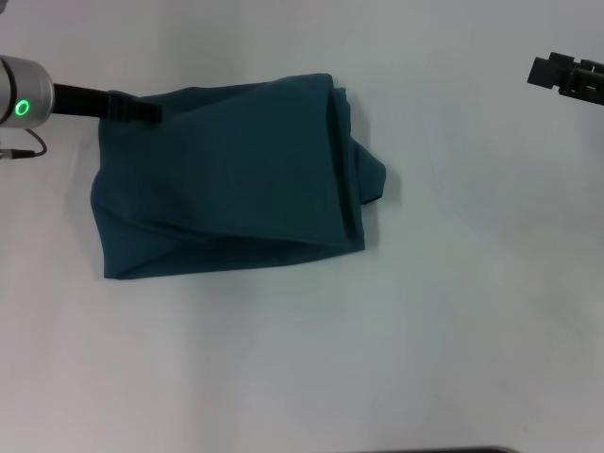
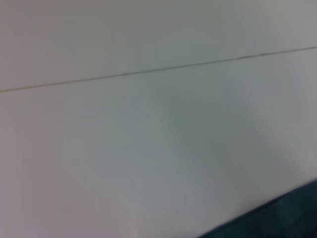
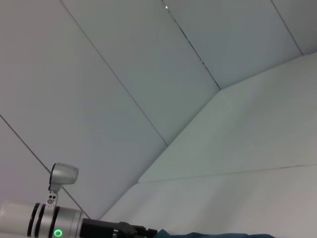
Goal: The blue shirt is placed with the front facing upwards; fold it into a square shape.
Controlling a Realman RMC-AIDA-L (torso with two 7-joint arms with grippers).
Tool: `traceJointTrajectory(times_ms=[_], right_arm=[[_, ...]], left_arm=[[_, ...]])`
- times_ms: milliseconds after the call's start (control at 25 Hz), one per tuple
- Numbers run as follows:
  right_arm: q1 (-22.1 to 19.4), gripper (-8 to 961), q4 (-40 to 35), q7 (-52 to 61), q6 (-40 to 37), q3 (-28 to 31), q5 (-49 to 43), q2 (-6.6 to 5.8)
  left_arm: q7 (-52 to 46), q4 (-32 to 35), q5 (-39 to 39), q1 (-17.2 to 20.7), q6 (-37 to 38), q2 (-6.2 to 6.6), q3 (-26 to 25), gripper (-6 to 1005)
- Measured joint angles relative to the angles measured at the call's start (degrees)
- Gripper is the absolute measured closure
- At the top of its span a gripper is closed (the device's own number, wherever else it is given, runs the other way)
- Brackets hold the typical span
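**A:** Start at the near edge. What do you have in front of you?

**B:** You see bare white bench (image 1: 283, 377) nearest the robot, nothing lying on it. Beyond that sits the shirt (image 1: 226, 179), around mid-bench and a little toward the robot's left. It is already folded into a rough rectangle, wider than deep. No lettering or collar shows, so you are looking at plain cloth on the outside.

**A:** So is it a square yet?

**B:** Not by my reading. The bulk of the folding looks done, but on the robot's right side a lump of cloth bulges past the folded edge, and the layers there do not line up. The near edge also runs slightly skewed. You probably have one more fold or some tidying left to square it.

**A:** Where are the arms?

**B:** Your left pincer (image 1: 143, 111) reaches in from the left and lies over the shirt's far left corner. You cannot tell whether it is spread, closed or gripping the cloth; its own wrist view shows only bench and a sliver of shirt at the corner. Farther off, the right pincer (image 1: 552, 74) hangs at the far right, well apart from the shirt. You cannot tell its state either; it looks idle.
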Motion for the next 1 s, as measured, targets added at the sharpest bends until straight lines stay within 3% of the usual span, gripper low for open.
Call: traceJointTrajectory(times_ms=[720, 840, 1000], right_arm=[[-0.04, 50, 0.09, -0.01, 0.22, 0.24, 0.00, 0.00], [-0.04, 50, 0.09, -0.01, 0.47, 0.24, 0.00, 0.00], [0.10, 50, 0.09, -0.03, 0.58, 0.24, 0.00, 0.00]], left_arm=[[-0.95, -3.34, 0.51, -0.20, 0.19, -1.57, 2.52, 201], [-1.51, -3.21, 1.50, -0.35, 0.19, -1.58, 2.67, 439], [-2.05, -3.59, 2.08, -0.36, 0.19, -1.61, 2.71, 608]])
